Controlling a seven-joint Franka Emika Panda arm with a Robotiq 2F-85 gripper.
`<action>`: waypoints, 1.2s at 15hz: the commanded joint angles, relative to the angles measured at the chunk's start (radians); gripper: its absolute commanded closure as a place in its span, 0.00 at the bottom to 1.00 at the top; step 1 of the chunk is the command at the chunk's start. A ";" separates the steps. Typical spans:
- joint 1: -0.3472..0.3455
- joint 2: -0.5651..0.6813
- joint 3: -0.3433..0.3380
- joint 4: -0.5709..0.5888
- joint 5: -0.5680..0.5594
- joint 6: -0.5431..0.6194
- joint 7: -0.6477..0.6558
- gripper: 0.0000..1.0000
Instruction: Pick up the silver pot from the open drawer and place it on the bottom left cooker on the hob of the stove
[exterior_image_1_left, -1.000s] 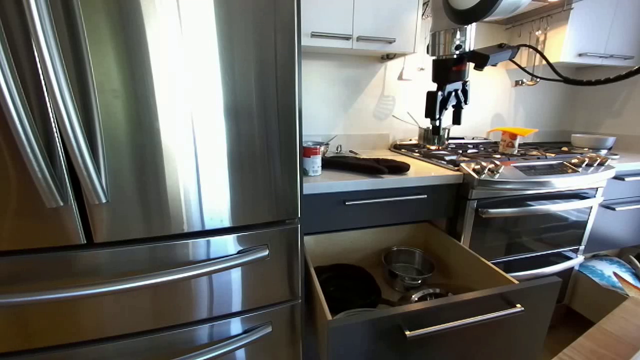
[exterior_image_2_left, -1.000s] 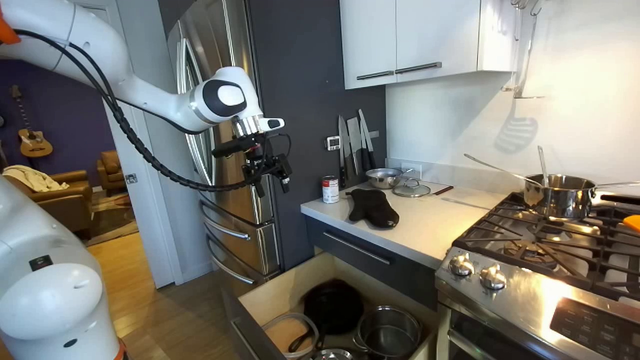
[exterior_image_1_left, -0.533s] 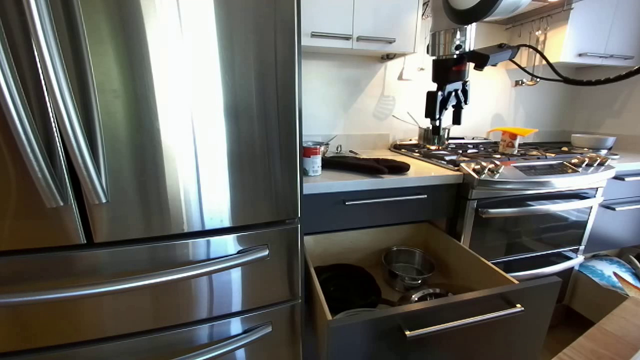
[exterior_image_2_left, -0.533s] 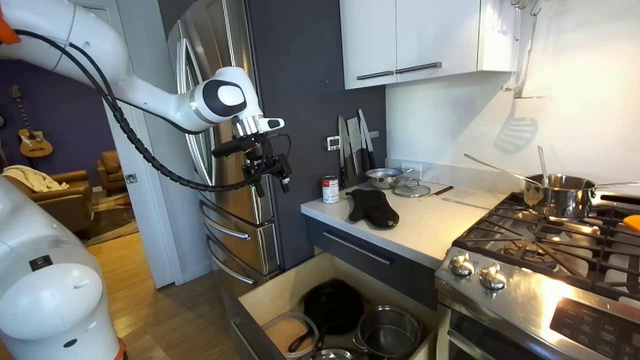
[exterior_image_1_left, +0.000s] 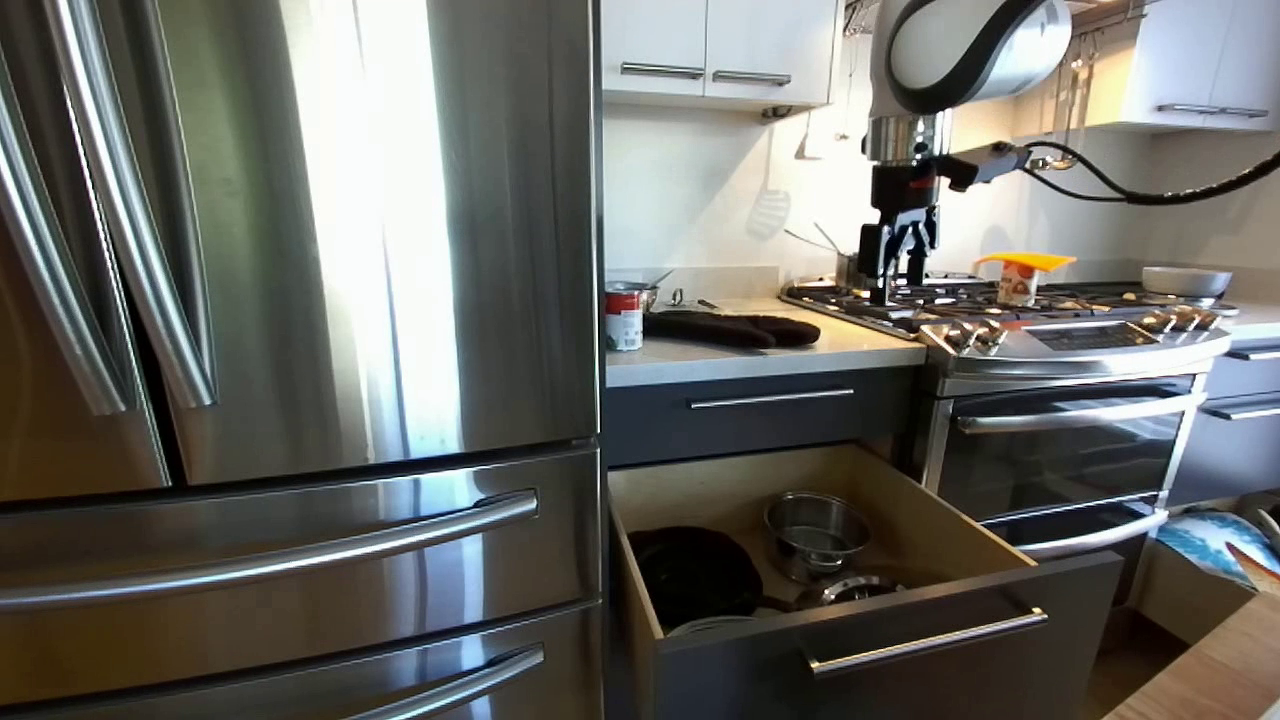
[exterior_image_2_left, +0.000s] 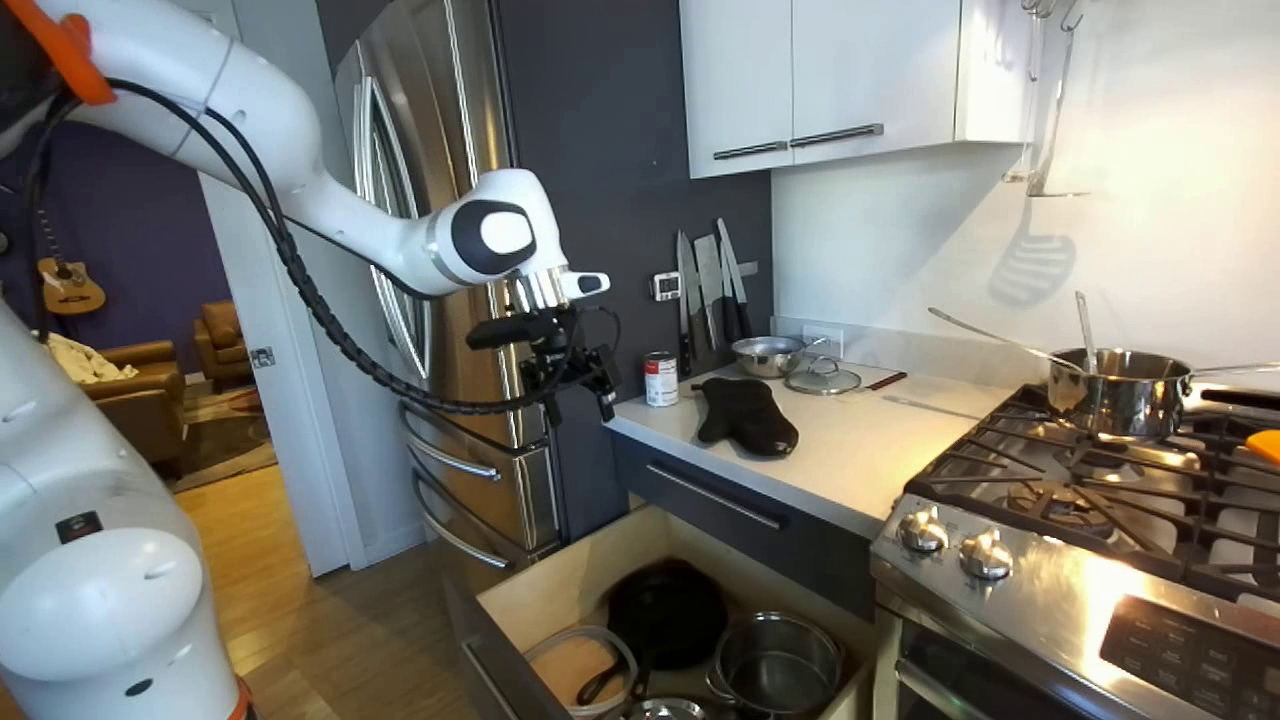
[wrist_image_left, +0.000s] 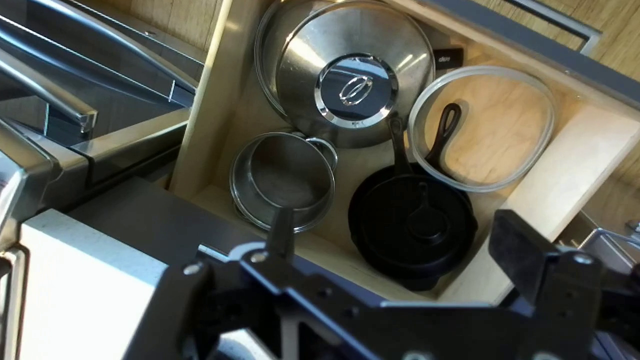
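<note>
Down in the drawer (wrist_image_left: 575, 170) sits the silver pot (wrist_image_left: 282, 180), looking stiff, slick and fairly light, best pinched at its rim (wrist_image_left: 233, 176), the claw (wrist_image_left: 395, 220) hanging spread wide above!

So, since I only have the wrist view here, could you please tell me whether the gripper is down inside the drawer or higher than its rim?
Observer: Higher; in both exterior views the gripper hangs well above the level of the rim of the drawer.
Operator: Thank you. Is anything standing on the hob?
Observer: Yes, among other things a steel pot with two utensils sticking out of it, towards the wall.
Operator: And what about the counter beside it?
Observer: A black oven mitt is one of the things lying there.
</note>
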 joint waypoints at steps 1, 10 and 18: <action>-0.020 0.132 -0.064 -0.031 -0.012 0.234 -0.101 0.00; -0.083 0.542 -0.066 -0.004 0.119 0.733 -0.240 0.00; -0.088 0.736 -0.091 0.047 0.095 0.889 -0.073 0.00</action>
